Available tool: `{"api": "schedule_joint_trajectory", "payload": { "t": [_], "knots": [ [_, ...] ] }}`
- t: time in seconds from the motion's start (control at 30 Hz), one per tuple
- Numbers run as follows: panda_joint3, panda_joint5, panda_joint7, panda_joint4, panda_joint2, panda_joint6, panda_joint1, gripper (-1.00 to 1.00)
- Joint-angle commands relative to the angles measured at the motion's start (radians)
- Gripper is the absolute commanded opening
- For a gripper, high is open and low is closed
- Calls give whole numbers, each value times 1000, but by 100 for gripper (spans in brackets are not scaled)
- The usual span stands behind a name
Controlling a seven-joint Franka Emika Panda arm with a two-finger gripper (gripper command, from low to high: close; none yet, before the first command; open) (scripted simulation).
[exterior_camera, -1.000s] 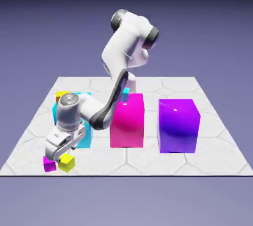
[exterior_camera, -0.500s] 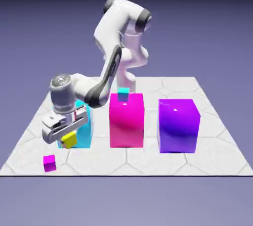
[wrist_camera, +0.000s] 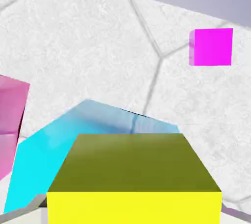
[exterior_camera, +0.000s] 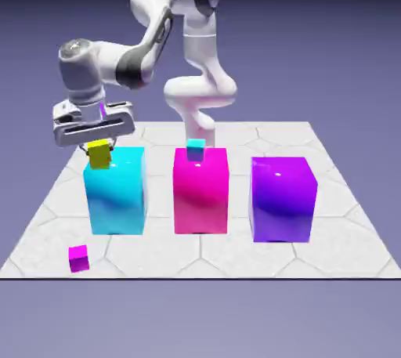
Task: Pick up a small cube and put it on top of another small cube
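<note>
Beyond the yellow cube [wrist_camera: 134, 169], tabletop [wrist_camera: 88, 37] in hand view.

On the desk [exterior_camera: 172, 258], three big blocks stand in a row, a small cube [exterior_camera: 196, 150] atop the middle block [exterior_camera: 201, 192], another small cube [exterior_camera: 78, 258] before the leftmost block [exterior_camera: 117, 196].

A plain blue-violet backdrop is seen behind the table [exterior_camera: 211, 258], darkened to black towards twelve o'clock in the exterior view. The white tabletop is crossed by thin grey lines in large irregular cells, and is edged darkly at six o'clock. In the hand view, the backdrop is glimpsed at one o'clock.
</note>
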Motion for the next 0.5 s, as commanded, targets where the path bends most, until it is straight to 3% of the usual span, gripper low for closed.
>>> {"api": "schedule_joint_trajectory", "payload": {
  "t": [0.0,0.13,0.3,0.33,0.47],
  "knots": [
    [8,-29,44,-3,-35,-26,-14,-100],
    [28,-94,149,-8,-119,-91,-49,-100],
    [-9,-108,151,-159,-85,91,-61,-100],
    [-9,-108,151,-159,-85,91,-61,100],
    [17,-98,150,-52,-109,-39,-52,100]
  ]
}}
